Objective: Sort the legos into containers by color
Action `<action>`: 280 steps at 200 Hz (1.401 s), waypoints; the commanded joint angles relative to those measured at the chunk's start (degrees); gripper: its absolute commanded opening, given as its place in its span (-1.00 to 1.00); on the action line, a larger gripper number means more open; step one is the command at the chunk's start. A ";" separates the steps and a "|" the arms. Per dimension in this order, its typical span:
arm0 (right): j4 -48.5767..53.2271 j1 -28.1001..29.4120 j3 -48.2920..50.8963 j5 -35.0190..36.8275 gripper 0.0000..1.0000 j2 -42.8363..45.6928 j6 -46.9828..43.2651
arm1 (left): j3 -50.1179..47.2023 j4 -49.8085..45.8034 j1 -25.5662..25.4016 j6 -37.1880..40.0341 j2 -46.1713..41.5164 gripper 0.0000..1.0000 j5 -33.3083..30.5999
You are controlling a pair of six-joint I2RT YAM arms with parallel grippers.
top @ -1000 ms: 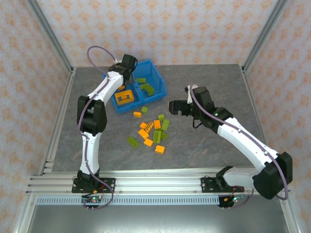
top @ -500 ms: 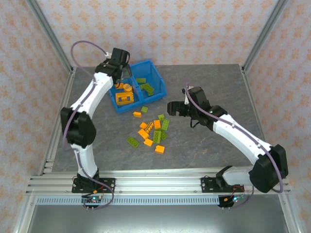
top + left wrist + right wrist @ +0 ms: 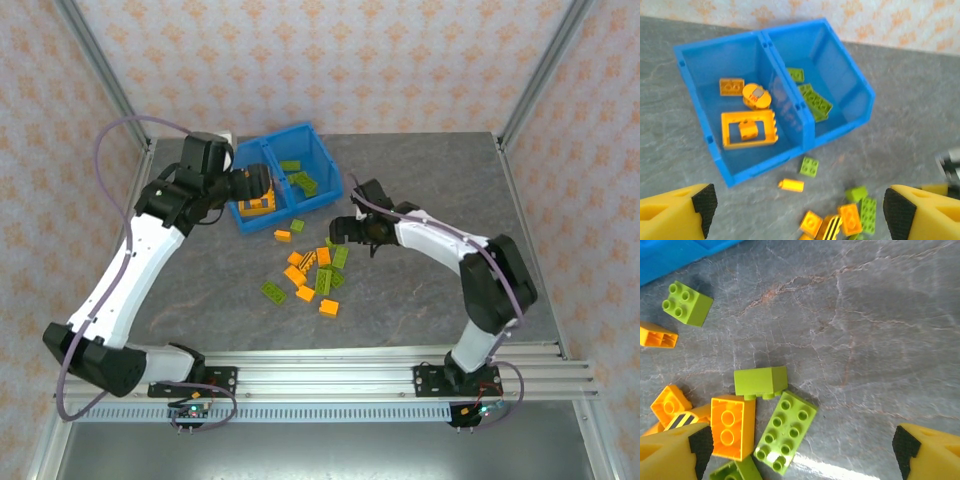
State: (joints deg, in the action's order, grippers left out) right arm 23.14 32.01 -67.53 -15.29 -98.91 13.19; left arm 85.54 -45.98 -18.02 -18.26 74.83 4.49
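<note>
Orange legos [image 3: 749,129] are sitting in the left compartment of the blue bin [image 3: 840,75], green legos [image 3: 815,100] in the right: one colour per side. Loose bricks [image 3: 315,275] are lying mixed on the table [image 3: 400,310]. Right end effector [image 3: 802,442] is hovering open over greens, likely lining up a pick. Left end effector [image 3: 802,205] is hanging open and empty by the bin.

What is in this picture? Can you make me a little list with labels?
Bin: blue bin, two compartments
Left compartment: orange legos, including an orange frame
Right compartment: green legos
Table: loose orange and green legos, mixed
Left hand: open, by the bin
Right hand: open, above the loose legos
</note>
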 commanded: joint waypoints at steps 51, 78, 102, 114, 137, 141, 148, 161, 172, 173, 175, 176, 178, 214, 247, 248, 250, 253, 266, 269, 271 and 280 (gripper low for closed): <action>0.45 1.36 -10.38 -5.18 0.70 -12.92 2.04 | -5.27 -4.50 -0.08 13.35 -5.11 1.00 1.44; 1.69 1.57 -12.17 -4.99 0.54 -15.56 2.41 | -11.84 2.40 -0.25 12.60 -7.72 1.00 -4.99; 3.31 1.72 -13.35 -5.37 0.40 -17.62 2.72 | -12.32 0.76 -0.26 13.25 -7.31 1.00 -11.60; 3.36 1.88 -13.33 -5.29 0.32 -18.15 2.89 | -14.00 1.68 -0.26 13.35 -8.16 1.00 -11.80; 3.67 1.90 -13.23 -4.26 0.11 -18.78 3.57 | -15.50 2.09 -0.24 13.53 -9.30 1.00 -12.32; 3.67 1.85 -13.24 -4.01 0.07 -18.66 3.70 | -15.53 1.96 -0.26 13.54 -9.33 1.00 -12.87; 3.69 1.83 -12.99 -3.64 0.00 -18.60 3.94 | -15.56 1.85 -0.26 13.69 -9.47 1.00 -13.64; 3.91 1.91 -13.05 -2.89 -0.13 -17.99 4.67 | -15.60 1.94 -0.26 13.87 -9.83 1.00 -14.22; 4.33 1.83 -13.33 -2.66 -0.24 -17.48 5.29 | -15.97 2.12 -0.25 14.00 -10.20 1.00 -14.45; 4.35 1.92 -13.42 -2.65 -0.25 -17.38 5.37 | -16.04 2.25 -0.21 14.06 -10.26 1.00 -14.48; 4.43 1.92 -13.42 -2.71 -0.27 -17.19 5.53 | -16.13 2.35 -0.25 14.05 -10.39 1.00 -14.50; 4.45 1.92 -13.51 -2.72 -0.27 -17.15 5.62 | -16.16 2.41 -0.25 14.05 -10.44 1.00 -14.55; 4.52 1.96 -13.55 -2.70 -0.28 -16.98 5.77 | -16.25 2.50 -0.26 14.15 -10.52 1.00 -14.59; 3.23 2.05 -13.95 0.21 -0.46 -10.47 9.08 | -17.46 3.29 -0.24 14.62 -11.83 1.00 -14.94; 0.39 2.83 -17.68 1.69 -0.52 -6.56 12.96 | -19.53 5.97 -0.17 15.74 -15.31 1.00 -9.19; 0.27 2.85 -17.88 1.76 -0.52 -6.56 13.11 | -19.57 6.02 -0.17 15.77 -15.49 1.00 -9.08; 0.12 2.94 -18.34 1.84 -0.52 -6.56 13.31 | -19.83 6.26 -0.17 15.79 -15.78 1.00 -8.89; -0.29 3.15 -18.91 2.06 -0.52 -6.68 13.53 | -20.14 6.71 -0.17 15.98 -16.31 1.00 -8.50; -2.10 4.05 -21.80 4.27 -0.51 -7.68 13.61 | -21.54 8.22 -0.17 16.60 -18.33 1.00 -7.69; -2.28 4.17 -22.55 5.03 -0.51 -8.14 13.56 | -21.82 8.51 -0.17 16.79 -18.83 1.00 -7.52; -2.41 4.24 -23.20 5.50 -0.51 -8.42 13.54 | -21.99 8.70 -0.13 16.88 -19.12 1.00 -7.45; -2.48 4.34 -26.30 7.02 -0.51 -10.50 13.53 | -22.62 9.15 -0.08 17.12 -20.14 1.00 -7.28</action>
State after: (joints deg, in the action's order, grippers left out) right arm 23.92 35.11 -87.79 -13.93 -107.83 24.80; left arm 64.66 -40.86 -18.06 -3.25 58.11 -4.78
